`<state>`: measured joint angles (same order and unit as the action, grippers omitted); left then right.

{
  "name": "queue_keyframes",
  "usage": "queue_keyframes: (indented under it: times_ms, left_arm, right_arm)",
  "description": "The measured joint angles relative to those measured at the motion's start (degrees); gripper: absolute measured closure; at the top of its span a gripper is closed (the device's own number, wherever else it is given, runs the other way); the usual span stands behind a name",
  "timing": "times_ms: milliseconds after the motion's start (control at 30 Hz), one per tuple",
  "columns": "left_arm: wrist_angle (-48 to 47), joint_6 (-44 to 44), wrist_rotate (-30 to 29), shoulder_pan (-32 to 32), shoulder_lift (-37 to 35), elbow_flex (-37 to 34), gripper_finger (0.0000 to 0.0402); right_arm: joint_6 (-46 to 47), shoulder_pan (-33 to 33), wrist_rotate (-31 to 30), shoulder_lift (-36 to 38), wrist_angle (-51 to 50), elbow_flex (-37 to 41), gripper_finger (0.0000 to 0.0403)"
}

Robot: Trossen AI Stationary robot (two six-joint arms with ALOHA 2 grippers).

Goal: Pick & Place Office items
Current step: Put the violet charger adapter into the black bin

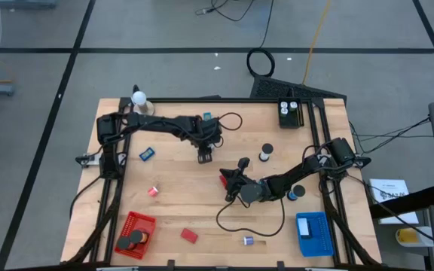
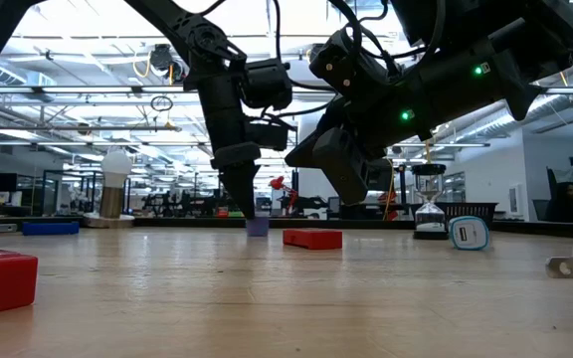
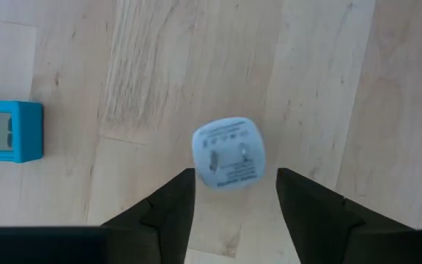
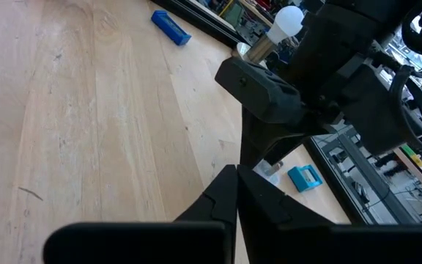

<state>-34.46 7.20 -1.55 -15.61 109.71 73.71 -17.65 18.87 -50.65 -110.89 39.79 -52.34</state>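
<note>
White-blue adapter [image 3: 229,154] sits on the wood right under the left gripper [image 3: 233,202], between its parted fingers but not touching either in the left wrist view; nothing held. That spot is mid-table toward the back, left gripper [image 1: 204,156] pointing down. Blue clock [image 3: 7,130] lies just beside it, clear of the fingers

Right gripper [image 4: 234,192] pinched shut on nothing, hovering near table centre beside a red block [image 1: 222,181]

Progress, my read: early. Red basket [image 1: 129,227] has a black disc [image 1: 132,241] or two in it; blue basket [image 1: 324,242] has a white item in it. Left out on the table: blue block [image 1: 147,153], small red piece [image 1: 154,191], red block [image 1: 189,235] near the front, purple bit [image 1: 248,241], black-white roll [image 1: 266,153], a dark round piece by the right arm, black box [image 1: 288,113] at the back edge

Room: adapter has open wood all around, so a straight-down close looks fine. Both grippers are near each other at centre, and a loose black cable [image 1: 251,224] loops across the front between the baskets; carrying to the red basket stays clear of it. Baskets sit at the front corners, close to the edge
</note>
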Motion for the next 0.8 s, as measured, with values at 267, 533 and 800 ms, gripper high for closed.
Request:
queue_keyframes:
  times_ms: [267,533,800]
  left_arm:
    - [-3.7,3.3,-0.3,0.4,-3.0,0.0,0.0177]
    - [6.7,4.3,4.1,3.0,-17.6,-14.0,0.0265]
    - [53.0,0.6,9.7,6.8,-32.6,-46.5,0.0361]
  right_arm:
    - [0.1,0.0,0.0,0.0,-0.1,0.0,0.0402]
    - [5.6,0.0,0.0,0.0,-5.3,0.0,0.0394]
    - [20.8,-3.6,14.6,5.2,-14.0,-0.1,0.0381]
